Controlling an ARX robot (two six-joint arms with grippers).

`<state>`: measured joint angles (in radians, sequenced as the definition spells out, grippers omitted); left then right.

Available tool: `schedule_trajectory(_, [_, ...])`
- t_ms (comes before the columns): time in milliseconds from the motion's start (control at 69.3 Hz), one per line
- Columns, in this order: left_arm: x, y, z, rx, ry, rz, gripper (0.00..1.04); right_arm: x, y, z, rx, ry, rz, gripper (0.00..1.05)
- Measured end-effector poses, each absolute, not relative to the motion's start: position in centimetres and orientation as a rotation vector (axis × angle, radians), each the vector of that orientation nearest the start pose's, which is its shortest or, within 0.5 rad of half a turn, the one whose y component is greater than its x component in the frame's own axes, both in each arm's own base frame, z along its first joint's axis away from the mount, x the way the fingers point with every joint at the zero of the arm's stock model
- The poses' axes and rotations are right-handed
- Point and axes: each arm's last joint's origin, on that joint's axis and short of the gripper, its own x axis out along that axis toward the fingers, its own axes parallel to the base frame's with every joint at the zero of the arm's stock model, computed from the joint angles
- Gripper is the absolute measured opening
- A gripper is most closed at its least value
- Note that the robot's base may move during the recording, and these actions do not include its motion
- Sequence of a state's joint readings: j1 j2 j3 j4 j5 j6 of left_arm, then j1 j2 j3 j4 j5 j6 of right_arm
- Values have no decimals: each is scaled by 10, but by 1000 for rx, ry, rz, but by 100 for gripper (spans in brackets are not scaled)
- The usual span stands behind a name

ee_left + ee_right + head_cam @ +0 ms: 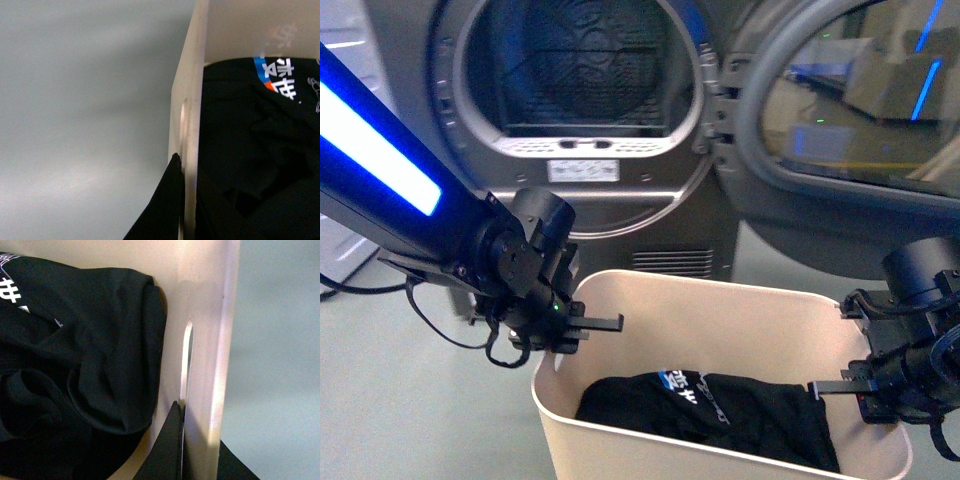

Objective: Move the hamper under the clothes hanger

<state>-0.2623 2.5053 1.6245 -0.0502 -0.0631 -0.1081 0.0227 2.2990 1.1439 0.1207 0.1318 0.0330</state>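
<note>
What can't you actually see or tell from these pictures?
- No clothes hanger in any view.
- The hamper's base, front view: cut off by the lower edge.
- The left end effector's inner finger, left wrist view: lost against the black clothes, so its grip is unclear.
- Their print, front view: folded, too blurred to read.

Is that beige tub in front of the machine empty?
No, the hamper holds a crumpled black garment with blue and white print on it, seen plainly in the front view.
</note>
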Motion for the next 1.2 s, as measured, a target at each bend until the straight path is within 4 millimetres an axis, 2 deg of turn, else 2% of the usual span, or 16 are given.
schedule_trajectory(144, [474,-135,33,55,926,-163,4,399,-3,17,-45,1031,-140,2])
schedule_trajectory(476, [476,-126,34,53,922,-132,4,399,4,17,-46,1032,-109,2])
schedule_trajectory(1198, [476,-128,35,55,920,-136,4,399,2,17,-46,1032,-117,2])
